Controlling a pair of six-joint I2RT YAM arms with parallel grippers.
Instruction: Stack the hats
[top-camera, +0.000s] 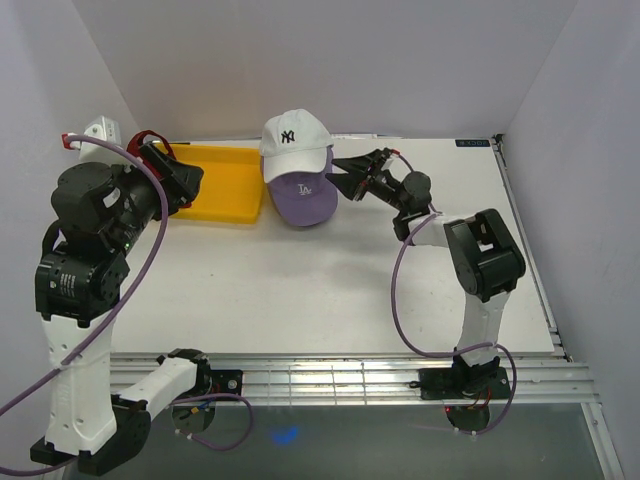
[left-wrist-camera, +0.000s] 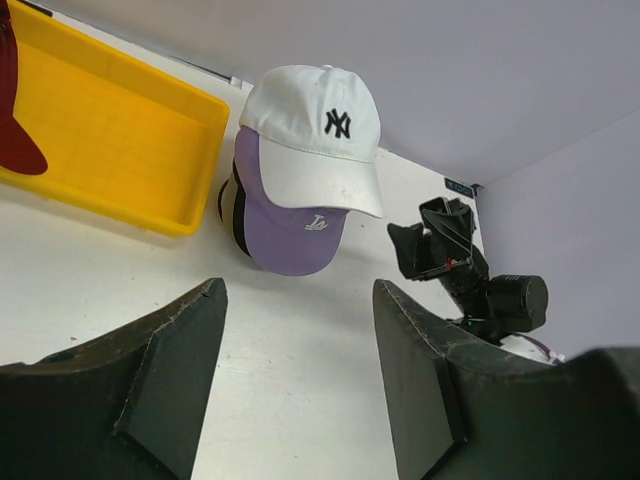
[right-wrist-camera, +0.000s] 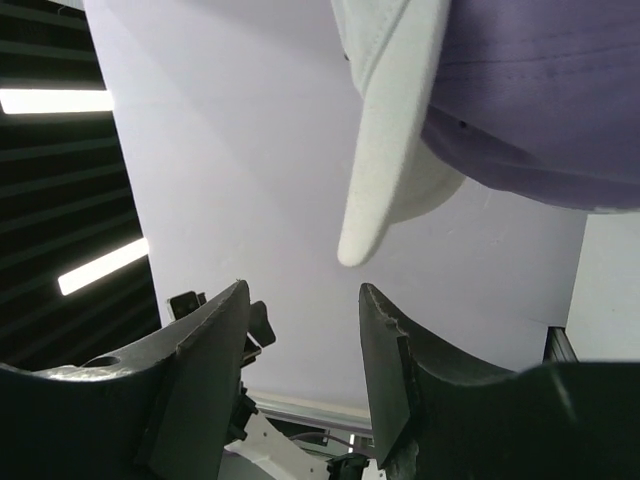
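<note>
A white hat with a dark NY sits on top of a lavender hat at the back middle of the table, brims toward me. In the left wrist view the white hat covers the lavender one, and a black hat's edge shows beneath. A red hat lies at the yellow tray's left end. My right gripper stands open just right of the stack; the white brim hangs beyond its tips, not between them. My left gripper hovers open and empty over the tray.
The flat yellow tray lies left of the stack against the back wall. White walls close in the table on the left, back and right. A white bracket is part of my left arm.
</note>
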